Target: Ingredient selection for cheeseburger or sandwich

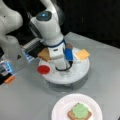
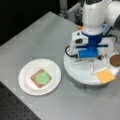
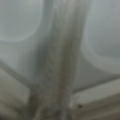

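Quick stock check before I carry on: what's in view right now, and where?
Paper plate: one, white, a front view's lower left.
Bread slice: one, tan, on that plate.
Lettuce: one, green, on the bread.
Round tray: one, white, mid-table.
Cheese square: one, yellow-orange, tray rim.
Patty: one, brown, tray edge.
Tomato: one, red, tray edge.
Second bread slice: one, tan, tray, partly hidden.
Arm: white and blue; hand over the tray, fingers hidden.

No readable text, labels, brands or numbers anywhere. A small dark triangular mark sits on the grey robot base housing (image 1: 15,53), off to a front view's left of the end effector, but its content is illegible. Wrist view shows only blurred pale surfaces, no lettering.
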You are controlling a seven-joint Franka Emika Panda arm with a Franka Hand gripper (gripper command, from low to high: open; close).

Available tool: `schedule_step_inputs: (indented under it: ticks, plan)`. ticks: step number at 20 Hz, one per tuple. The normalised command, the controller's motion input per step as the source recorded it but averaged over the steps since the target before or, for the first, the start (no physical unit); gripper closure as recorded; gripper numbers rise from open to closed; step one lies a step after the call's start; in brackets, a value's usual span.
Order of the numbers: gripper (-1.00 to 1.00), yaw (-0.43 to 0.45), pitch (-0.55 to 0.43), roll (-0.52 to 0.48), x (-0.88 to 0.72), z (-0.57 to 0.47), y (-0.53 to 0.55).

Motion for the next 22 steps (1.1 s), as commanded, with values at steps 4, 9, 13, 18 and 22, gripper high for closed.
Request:
schedule_step_inputs:
  ticks: [4, 9, 13, 18, 22]
  plan:
    - [-1.00, 0.276, 0.059, 0.094, -0.15, -0.16, 0.11]
    - [-1.00, 0.300, 0.093, 0.109, -0.16, -0.12, 0.13]
    - [-1.00, 0.292, 0.117, 0.133, -0.17, -0.11, 0.15]
    - [-1.00, 0.285, 0.091, 0.113, -0.14, -0.07, 0.15]
    - [-1.00, 0.308, 0.103, 0.104, -0.08, 0.00, 0.11]
